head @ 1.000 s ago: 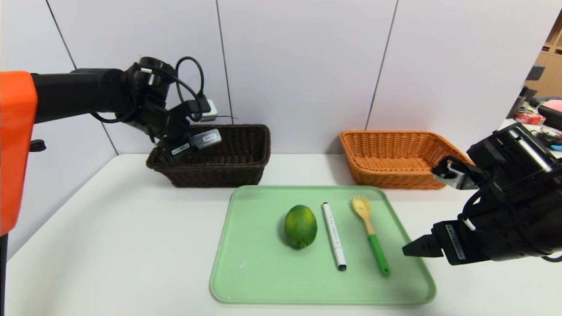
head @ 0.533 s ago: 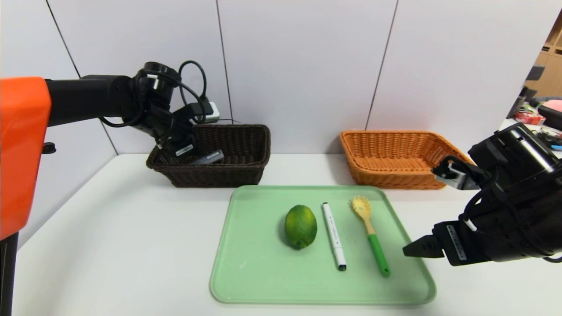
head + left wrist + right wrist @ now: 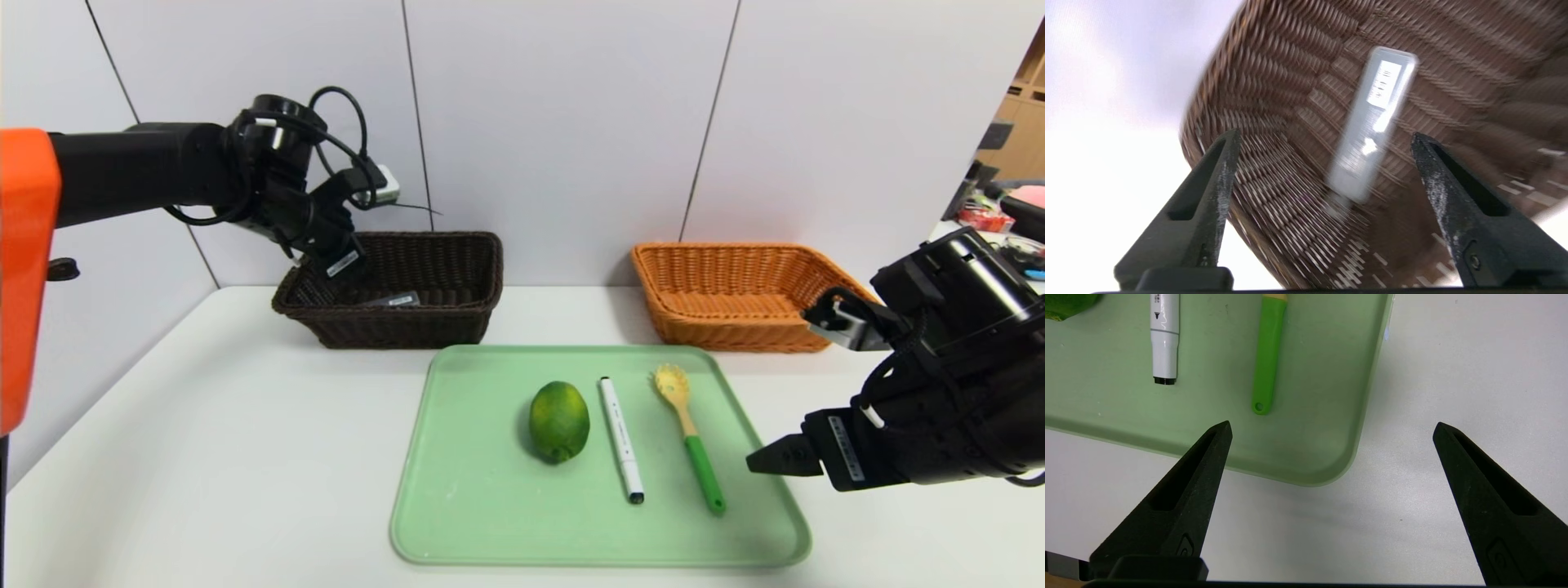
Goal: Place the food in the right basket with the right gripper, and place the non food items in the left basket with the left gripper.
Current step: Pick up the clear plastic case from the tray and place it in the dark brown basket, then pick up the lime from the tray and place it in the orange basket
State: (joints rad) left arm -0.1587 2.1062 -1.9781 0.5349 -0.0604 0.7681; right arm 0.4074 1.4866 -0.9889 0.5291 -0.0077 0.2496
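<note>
The tray [image 3: 490,523] is lying just ahead of the right gripper [image 3: 1331,428], whose jaws are hanging wide apart over its corner. The dark basket [image 3: 441,314] is sitting right under the left gripper [image 3: 1327,139], jaws spread and empty. The orange basket [image 3: 735,322] is standing beyond the right jaws. Below the left jaws the case [image 3: 1372,122] is lying in the dark basket. The lime [image 3: 559,420], spoon [image 3: 690,445] and marker [image 3: 620,437] are resting on the tray, ahead of the right jaws.

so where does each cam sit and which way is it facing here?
Head: on the robot's head, looking forward and down at the table, tray and both baskets; both arms show.
Left wrist: on the left arm, looking into the dark basket at the grey case; open left gripper.
Right wrist: on the right arm, looking down at the tray corner; open right gripper.
Shared: head and right wrist both show the marker and spoon handle.
</note>
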